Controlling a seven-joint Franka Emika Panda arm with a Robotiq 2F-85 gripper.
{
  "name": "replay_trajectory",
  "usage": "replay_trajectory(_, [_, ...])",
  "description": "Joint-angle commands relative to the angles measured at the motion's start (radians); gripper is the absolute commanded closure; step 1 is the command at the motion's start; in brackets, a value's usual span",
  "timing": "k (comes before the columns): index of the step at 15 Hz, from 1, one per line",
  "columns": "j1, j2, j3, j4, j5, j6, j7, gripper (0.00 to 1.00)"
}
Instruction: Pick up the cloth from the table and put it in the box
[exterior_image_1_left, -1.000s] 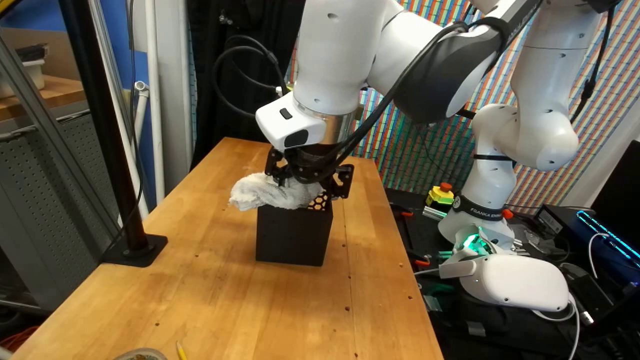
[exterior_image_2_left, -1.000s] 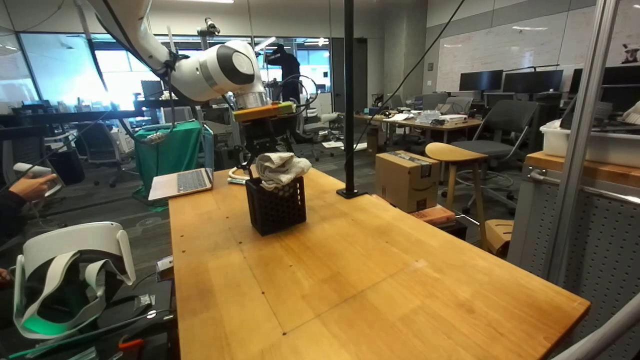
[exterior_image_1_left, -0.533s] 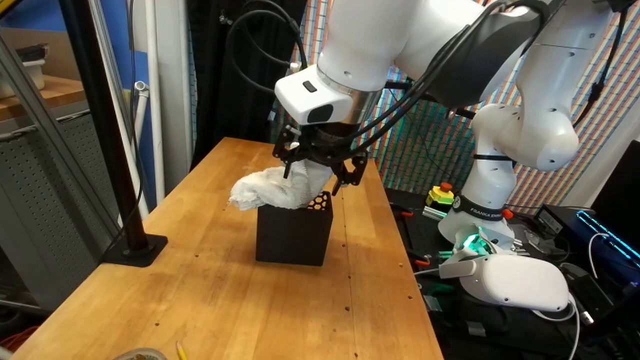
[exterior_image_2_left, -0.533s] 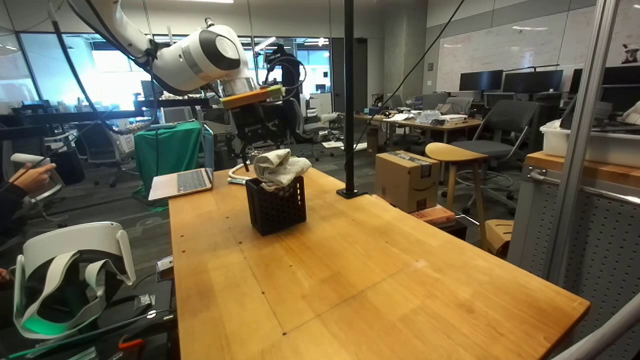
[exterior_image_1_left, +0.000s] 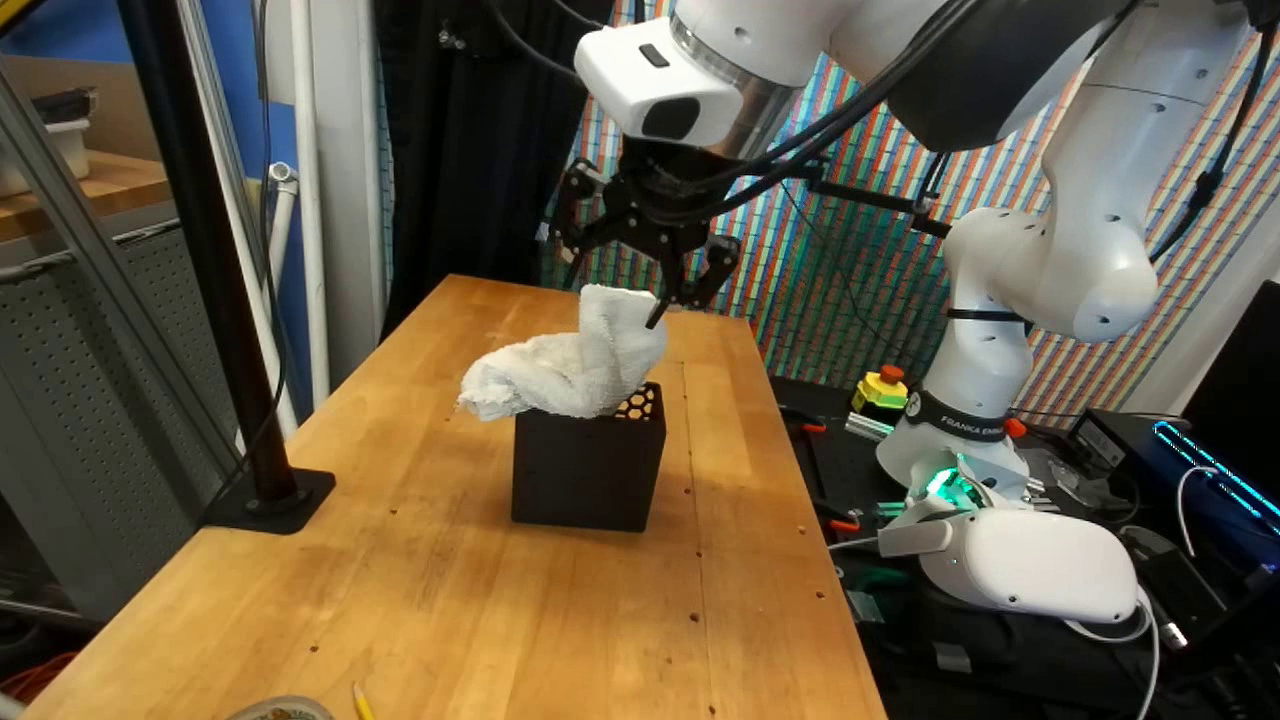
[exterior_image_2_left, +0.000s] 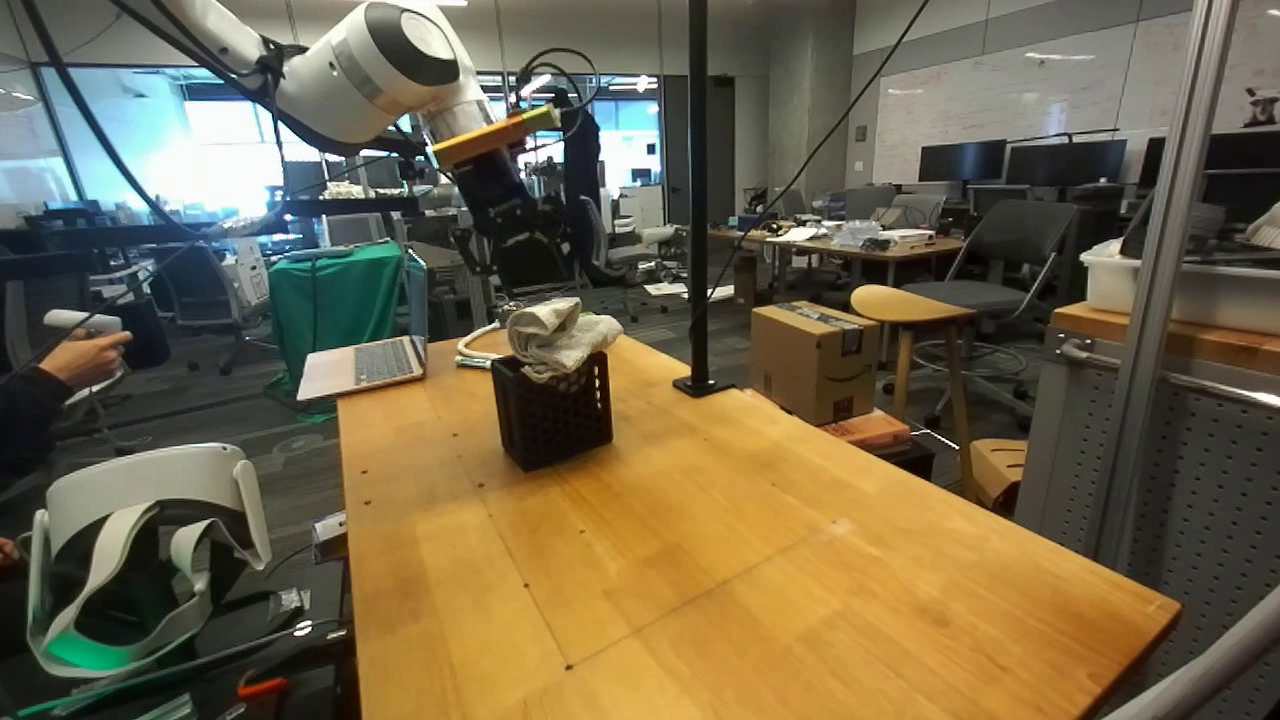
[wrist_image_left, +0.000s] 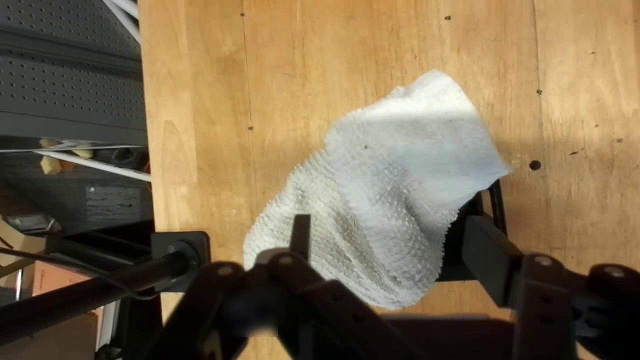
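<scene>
Okay, fingers (wrist_image_left: 487, 257) spread, holding nothing; cloth (exterior_image_1_left: 575, 365) bunched atop the box (exterior_image_1_left: 585, 470), one end overhanging. Probably light, limp, not slippery, unbreakable; I'd pinch the upright fold.

The rumpled white terry cloth (wrist_image_left: 380, 200) looks rough and looped, the black rectangular plastic-looking box (exterior_image_1_left: 585, 475) evenly matt, the long light-brown wooden table (exterior_image_2_left: 700, 530) smooth with a faint sheen, and the silvery round metal wrist ring (exterior_image_1_left: 762, 110) shiny.
</scene>
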Motion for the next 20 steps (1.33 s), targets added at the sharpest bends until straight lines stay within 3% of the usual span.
replay_trajectory(1, [-0.009, -0.026, -0.014, -0.006, -0.014, 0.033, 0.000, 0.51])
replay_trajectory(7, [-0.020, -0.005, -0.033, -0.010, -0.012, 0.116, -0.034, 0.94])
replay_trajectory(10, [-0.030, 0.016, -0.048, -0.014, 0.026, 0.147, -0.061, 1.00])
replay_trajectory(14, [-0.044, 0.058, -0.063, -0.020, 0.097, 0.191, -0.108, 0.95])
replay_trajectory(20, [-0.055, 0.137, -0.057, -0.009, 0.236, 0.194, -0.171, 0.96])
